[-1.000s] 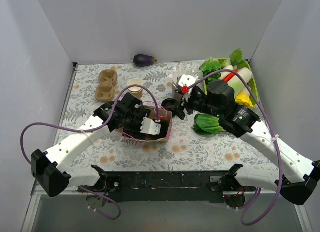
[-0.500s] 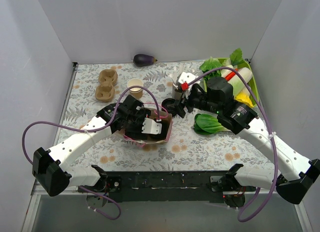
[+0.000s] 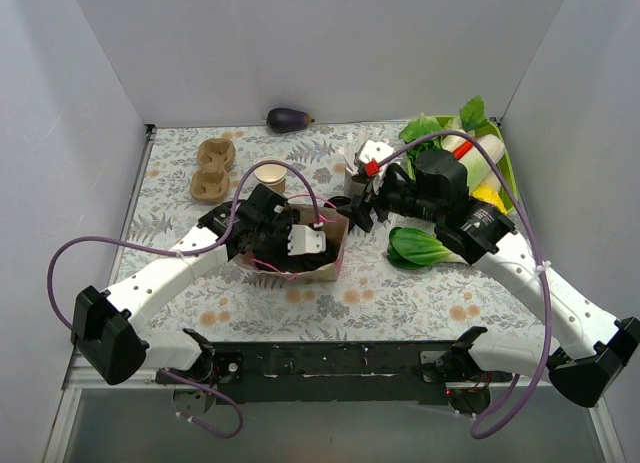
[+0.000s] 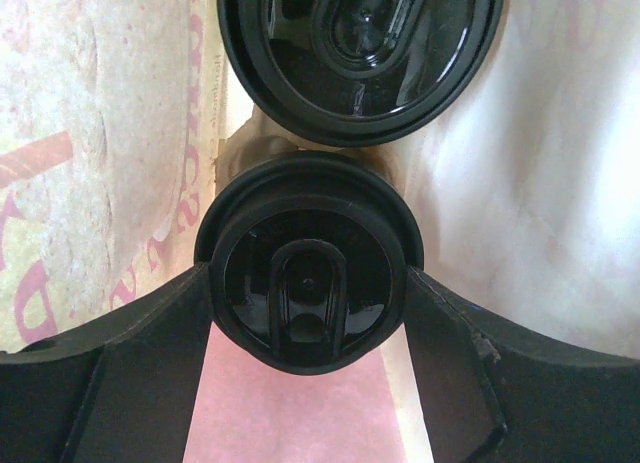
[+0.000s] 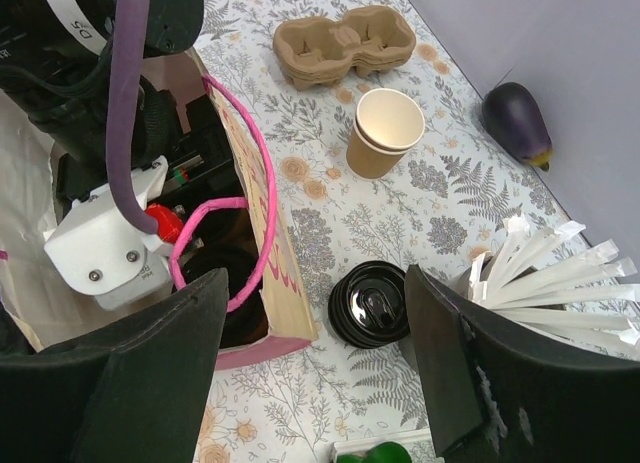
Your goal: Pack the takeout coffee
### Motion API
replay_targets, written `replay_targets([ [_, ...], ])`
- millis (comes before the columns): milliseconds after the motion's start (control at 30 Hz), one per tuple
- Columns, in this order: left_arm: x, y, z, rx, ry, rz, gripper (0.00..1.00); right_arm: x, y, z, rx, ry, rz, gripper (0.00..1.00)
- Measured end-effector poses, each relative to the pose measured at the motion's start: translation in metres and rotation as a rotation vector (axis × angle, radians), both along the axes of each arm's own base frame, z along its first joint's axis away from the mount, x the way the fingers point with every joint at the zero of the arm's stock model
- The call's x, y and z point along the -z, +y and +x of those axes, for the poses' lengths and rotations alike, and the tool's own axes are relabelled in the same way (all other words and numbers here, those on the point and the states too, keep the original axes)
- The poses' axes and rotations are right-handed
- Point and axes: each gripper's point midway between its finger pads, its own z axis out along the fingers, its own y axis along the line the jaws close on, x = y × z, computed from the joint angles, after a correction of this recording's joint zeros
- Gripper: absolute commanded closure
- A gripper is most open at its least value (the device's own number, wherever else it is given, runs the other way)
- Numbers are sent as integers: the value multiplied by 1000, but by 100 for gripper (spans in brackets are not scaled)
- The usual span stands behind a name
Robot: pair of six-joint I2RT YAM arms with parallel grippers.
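Observation:
Inside the paper bag, my left gripper is shut on the takeout coffee. Only its round black lid shows, touching both fingers. A second black-lidded cup stands just beyond it in the bag. In the top view the left gripper is down in the bag with the pink handles. My right gripper hangs open beside the bag's right end, holding nothing. In the right wrist view the right gripper is above the bag's corner and a stack of black lids.
Open kraft cups, a pulp cup carrier and an eggplant lie behind the bag. A cup of white sticks stands by the right fingers. A green tray of vegetables and a bok choy are at the right.
Both arms shifted slightly towards the back of the table. The left gripper stays shut on the cup in the bag, and the right gripper stays open.

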Motion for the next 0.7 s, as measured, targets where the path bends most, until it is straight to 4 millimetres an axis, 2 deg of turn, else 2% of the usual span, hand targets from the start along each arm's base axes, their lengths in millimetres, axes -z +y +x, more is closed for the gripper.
replay_targets([
  [433,10,4,7,-43,1,-10,100,8,2,7,-2,22,-13,22],
  [700,13,3,10,-58,-5,-23,100,3,1,11,2,19,-8,22],
])
